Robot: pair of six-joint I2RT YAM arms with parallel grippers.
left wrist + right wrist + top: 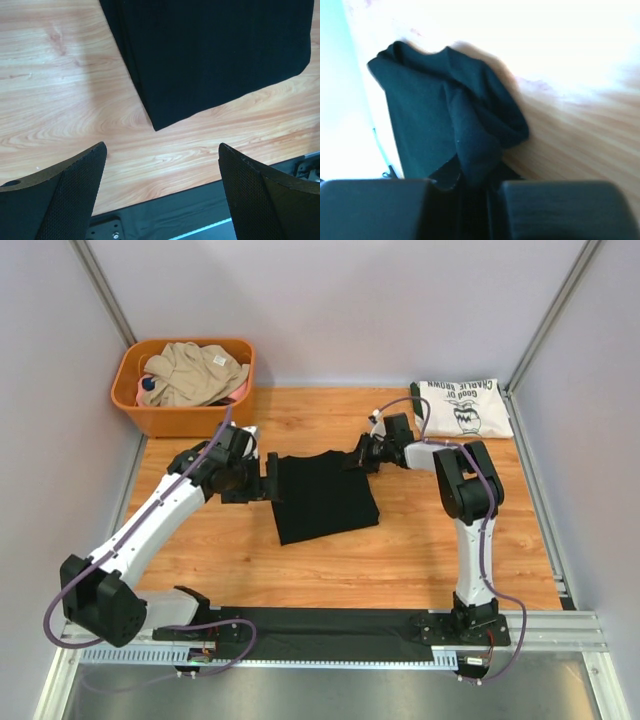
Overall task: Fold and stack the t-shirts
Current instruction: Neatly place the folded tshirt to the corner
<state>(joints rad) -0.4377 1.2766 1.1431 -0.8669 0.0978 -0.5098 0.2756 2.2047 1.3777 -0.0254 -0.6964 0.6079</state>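
The black t-shirt (325, 497) lies folded into a rough rectangle in the middle of the table; it also shows in the left wrist view (215, 55). My left gripper (268, 478) is open and empty at the shirt's left edge, its fingertips (75, 185) above bare wood. My right gripper (358, 458) is shut on the black t-shirt's (455, 125) far right corner, cloth bunched between its jaws. The white t-shirt (462, 406) with the Charlie Brown print lies folded at the back right.
An orange basket (136, 412) holding beige and pink clothes stands at the back left. Grey walls close in the table on three sides. A black mat (330, 628) and metal rail run along the near edge.
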